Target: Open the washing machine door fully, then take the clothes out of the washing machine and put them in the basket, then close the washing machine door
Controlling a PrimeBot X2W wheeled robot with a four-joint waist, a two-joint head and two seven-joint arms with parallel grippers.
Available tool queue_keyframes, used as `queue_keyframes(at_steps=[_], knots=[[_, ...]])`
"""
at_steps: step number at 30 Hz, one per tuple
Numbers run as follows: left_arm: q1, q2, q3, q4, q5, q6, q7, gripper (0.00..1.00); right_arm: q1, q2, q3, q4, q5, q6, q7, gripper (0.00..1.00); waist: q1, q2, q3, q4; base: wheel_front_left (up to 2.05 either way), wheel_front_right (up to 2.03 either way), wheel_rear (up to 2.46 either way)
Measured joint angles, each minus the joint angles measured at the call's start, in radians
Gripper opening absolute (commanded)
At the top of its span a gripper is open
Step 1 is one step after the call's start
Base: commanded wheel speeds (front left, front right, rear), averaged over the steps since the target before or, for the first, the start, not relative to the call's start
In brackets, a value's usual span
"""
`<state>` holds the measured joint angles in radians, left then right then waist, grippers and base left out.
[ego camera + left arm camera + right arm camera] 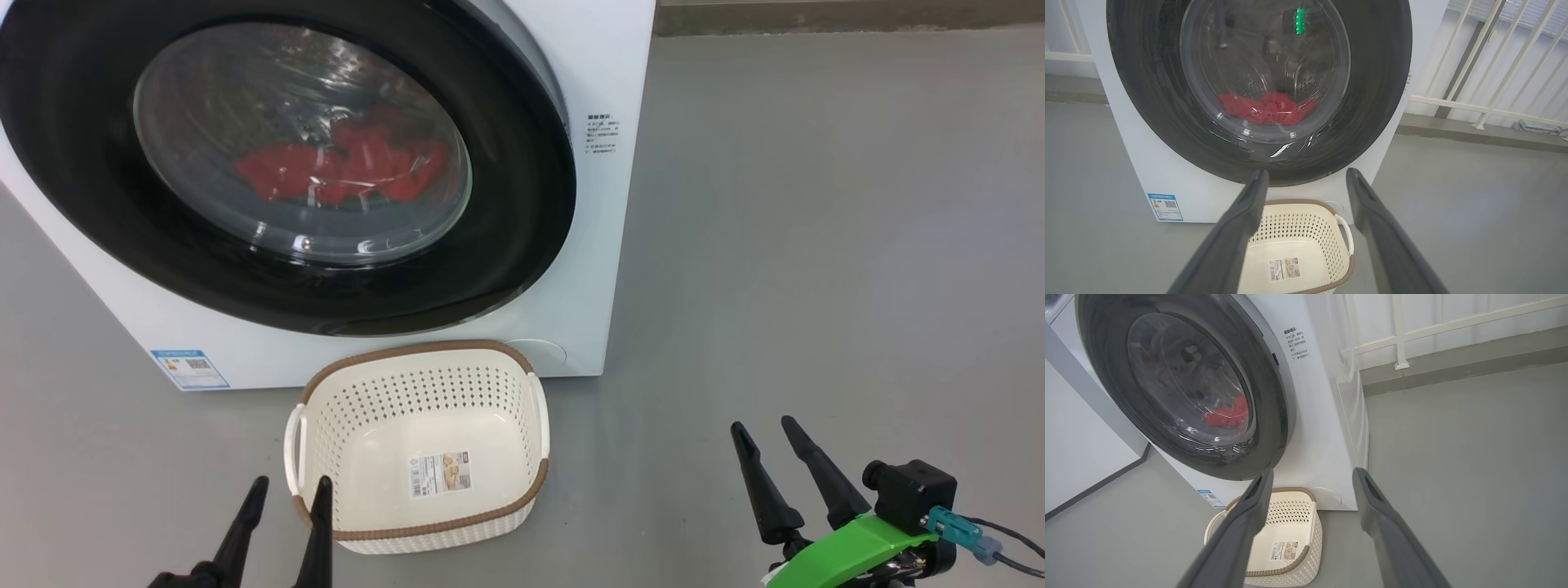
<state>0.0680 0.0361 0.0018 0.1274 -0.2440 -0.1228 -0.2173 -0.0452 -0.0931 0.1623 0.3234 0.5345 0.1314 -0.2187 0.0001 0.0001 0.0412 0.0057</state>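
Floor [816, 245]: smooth grey surface.
Washing machine [600, 245]: stands on floor.
Basket [367, 408]: on floor, just before the machine's front.

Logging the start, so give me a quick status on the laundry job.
Left gripper open, empty. Right gripper open, empty. Door shut, red clothes inside. Basket on floor below door.

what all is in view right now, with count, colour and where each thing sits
washing machine: 1, white, on the floor ahead
washing machine door: 1, black rim, clear glass, over the machine's opening
clothes: 1 heap, red, inside the machine behind the glass
basket: 1, cream, brown rim, on the floor before the machine
paper label: 1, white, basket bottom
blue label: 1, blue, low left on the machine's front
railing: 1, white, behind the machine
floor: grey
left end effector: 1, black, open, empty, at the basket's near left corner
right end effector: 1, black, open, empty, right of the basket
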Motion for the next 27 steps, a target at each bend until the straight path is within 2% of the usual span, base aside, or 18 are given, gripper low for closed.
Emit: queue_keyframes(at_steps=[12,27], knots=[[0.015,0.004,0.002,0.006,0.095,-0.001,-0.032,1.00,0.000,0.002,-0.045,0.004,-0.107,0.000,-0.030,1.00,0.0000,0.0000,0.012,-0.001,0.00,0.00,0.00],[0.015,0.004,0.007,0.033,0.065,-0.001,-0.032,1.00,0.028,0.011,-0.086,0.022,-0.107,0.000,-0.031,1.00,0.0000,0.0000,0.013,0.001,0.00,0.00,0.00]])
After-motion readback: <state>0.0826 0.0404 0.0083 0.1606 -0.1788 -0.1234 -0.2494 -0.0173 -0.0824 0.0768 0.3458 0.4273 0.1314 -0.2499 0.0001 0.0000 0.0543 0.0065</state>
